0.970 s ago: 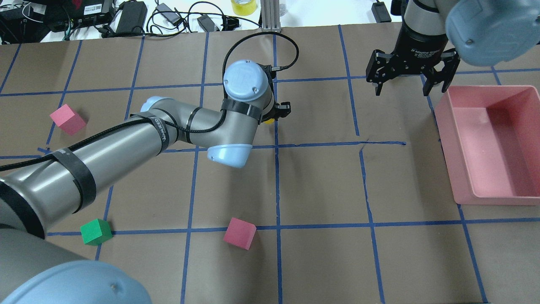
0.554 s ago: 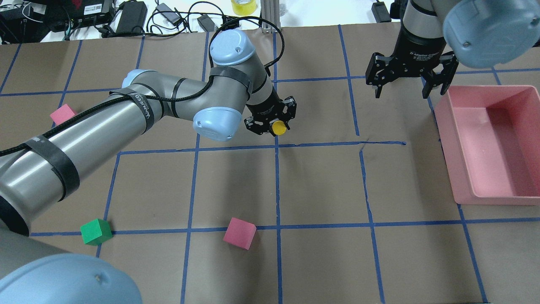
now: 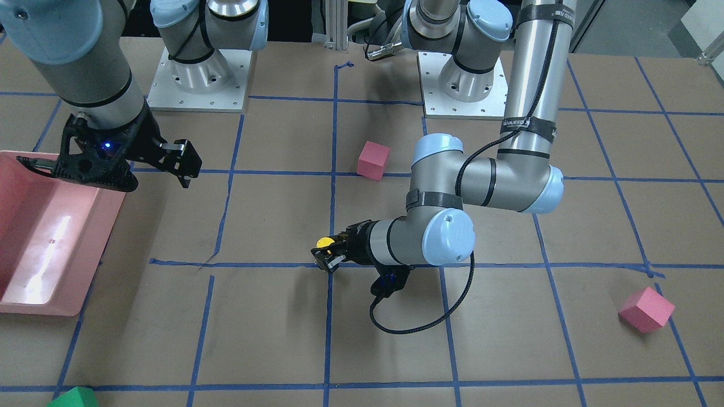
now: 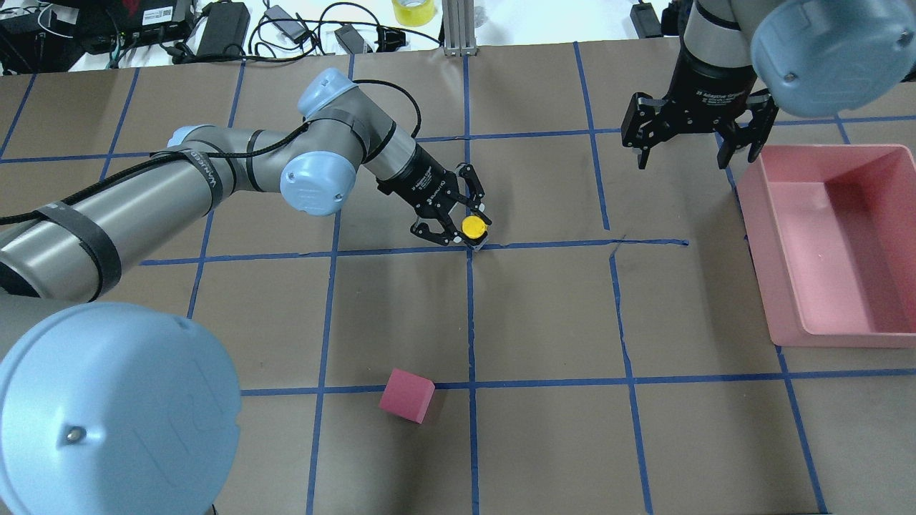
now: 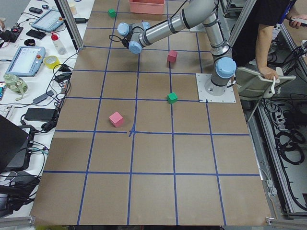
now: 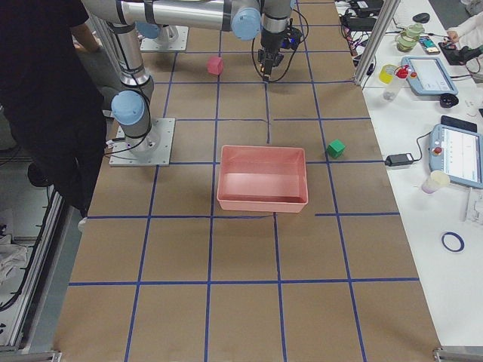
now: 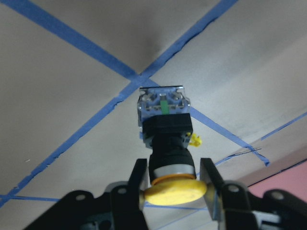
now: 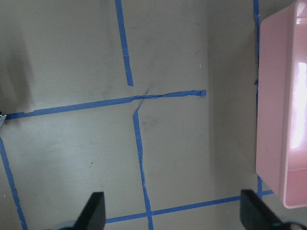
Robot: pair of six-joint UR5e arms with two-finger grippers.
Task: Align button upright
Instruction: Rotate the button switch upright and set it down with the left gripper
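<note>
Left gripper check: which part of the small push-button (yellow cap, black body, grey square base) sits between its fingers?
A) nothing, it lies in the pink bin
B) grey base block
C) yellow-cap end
C: the left wrist view shows the fingers of the left gripper flanking the button at its yellow cap, grey base pointing away toward the table.

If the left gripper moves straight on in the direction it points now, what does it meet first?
The left gripper is shut on the button, whose grey base leads. That base would probably meet the table first, close to the tape crossing. How big the gap is, I cannot tell.
</note>
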